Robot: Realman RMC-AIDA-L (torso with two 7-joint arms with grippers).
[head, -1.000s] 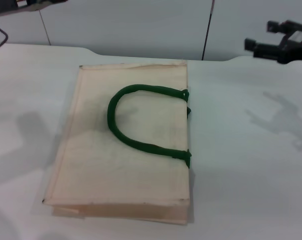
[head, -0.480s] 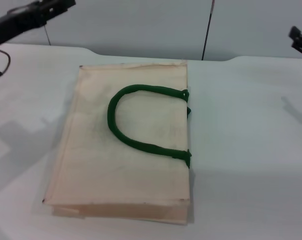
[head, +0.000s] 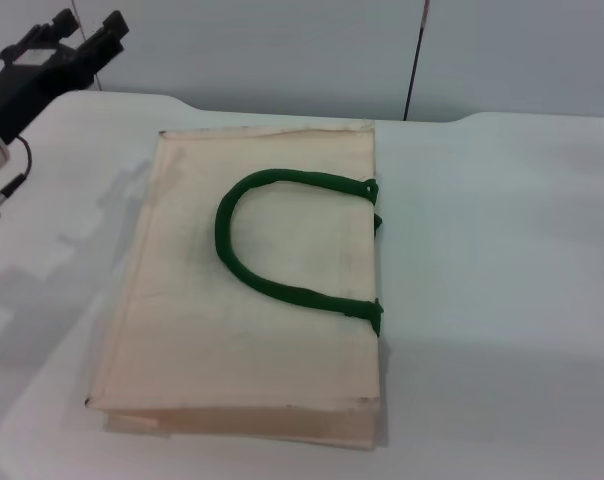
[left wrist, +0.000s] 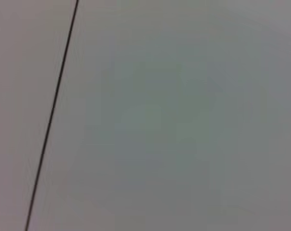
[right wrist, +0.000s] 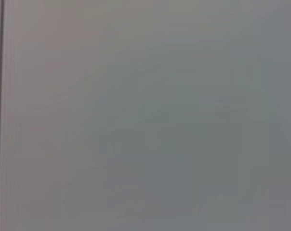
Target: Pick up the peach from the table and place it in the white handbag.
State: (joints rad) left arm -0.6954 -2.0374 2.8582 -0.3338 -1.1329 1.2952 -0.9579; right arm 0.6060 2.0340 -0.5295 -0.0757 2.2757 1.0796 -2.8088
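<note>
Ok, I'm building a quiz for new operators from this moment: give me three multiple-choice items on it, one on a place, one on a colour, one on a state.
1. Where is the left gripper?
A. raised beyond the bag's far left corner
B. resting on the handle
C. at the table's near edge

2. What colour is the handle of the white handbag?
A. red
B. dark green
C. black

3. How does the bag sit on the table?
A. upright, mouth open
B. hanging from a gripper
C. lying flat

Key: 1 A, the head view shows it raised there. 2 B, the loop is green. 3 C, its broad side faces up. No peach or right gripper shows.
</note>
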